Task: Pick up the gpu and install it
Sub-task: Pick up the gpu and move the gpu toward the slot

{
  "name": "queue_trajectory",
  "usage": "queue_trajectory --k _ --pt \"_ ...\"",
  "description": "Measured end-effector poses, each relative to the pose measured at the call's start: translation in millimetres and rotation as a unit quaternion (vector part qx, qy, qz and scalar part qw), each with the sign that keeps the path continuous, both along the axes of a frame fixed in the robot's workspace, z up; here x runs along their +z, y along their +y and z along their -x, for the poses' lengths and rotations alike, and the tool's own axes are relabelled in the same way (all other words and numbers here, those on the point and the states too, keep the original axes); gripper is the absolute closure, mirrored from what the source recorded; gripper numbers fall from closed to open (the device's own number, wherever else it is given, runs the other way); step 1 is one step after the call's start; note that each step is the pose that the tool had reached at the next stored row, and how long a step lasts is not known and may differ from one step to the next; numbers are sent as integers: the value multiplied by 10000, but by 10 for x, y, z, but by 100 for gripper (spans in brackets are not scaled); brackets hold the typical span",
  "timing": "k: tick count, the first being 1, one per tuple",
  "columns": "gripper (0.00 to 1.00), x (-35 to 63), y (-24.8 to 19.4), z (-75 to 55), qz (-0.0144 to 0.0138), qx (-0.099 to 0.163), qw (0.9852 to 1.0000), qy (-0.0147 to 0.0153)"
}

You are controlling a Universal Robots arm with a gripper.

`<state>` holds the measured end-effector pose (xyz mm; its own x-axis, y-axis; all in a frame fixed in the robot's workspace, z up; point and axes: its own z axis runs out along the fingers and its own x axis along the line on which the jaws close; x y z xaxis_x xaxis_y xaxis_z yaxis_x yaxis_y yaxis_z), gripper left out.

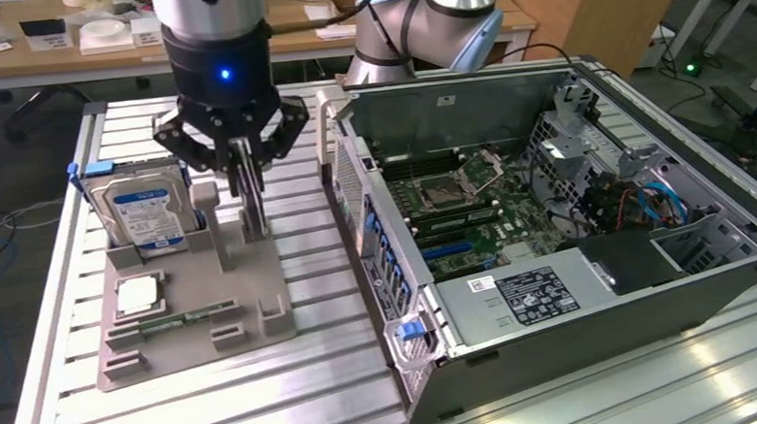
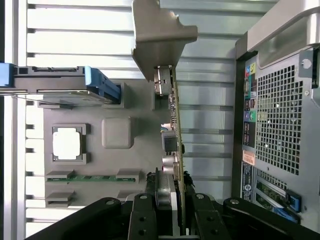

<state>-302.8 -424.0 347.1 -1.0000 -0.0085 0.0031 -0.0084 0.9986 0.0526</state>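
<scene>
The gripper (image 1: 242, 180) comes straight down over the grey parts holder (image 1: 198, 353) on the slatted metal table (image 1: 298, 401). Its fingers (image 2: 200, 220) are pinched onto the gpu (image 1: 257, 218), one on each face of the thin card. That suits a board standing on its long edge, because a squeeze across the flat sides keeps it from twisting. In the wrist view the gpu (image 2: 176, 115) shows edge-on as a narrow line. It runs from the gripper (image 2: 175, 210) out to its grey metal end bracket (image 2: 162, 35), so the grasp sits towards the end away from the bracket. In the exterior view the card's lower edge meets the holder's upright posts, and I cannot tell whether it is seated in its slot or just raised out of it. From the gpu in the exterior view, the silver hard drive (image 1: 145, 210) stands upright at nine o'clock. The square processor chip (image 1: 137, 295) lies flat at about eight, and the green memory stick (image 1: 177, 322) is at seven, each in its own recess and untouched. The open computer case (image 1: 395, 269) lies just beside the holder at three o'clock, side panel off. This exposes the motherboard (image 1: 470, 207), presumably so the card can be lowered in from above. I judge the pick-up under way and the installing not yet done.
</scene>
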Motion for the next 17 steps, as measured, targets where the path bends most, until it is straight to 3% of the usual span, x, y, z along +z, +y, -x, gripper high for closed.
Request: queue_trajectory --k 17 --pt "70 771 0 0 -16 0 10000 0"
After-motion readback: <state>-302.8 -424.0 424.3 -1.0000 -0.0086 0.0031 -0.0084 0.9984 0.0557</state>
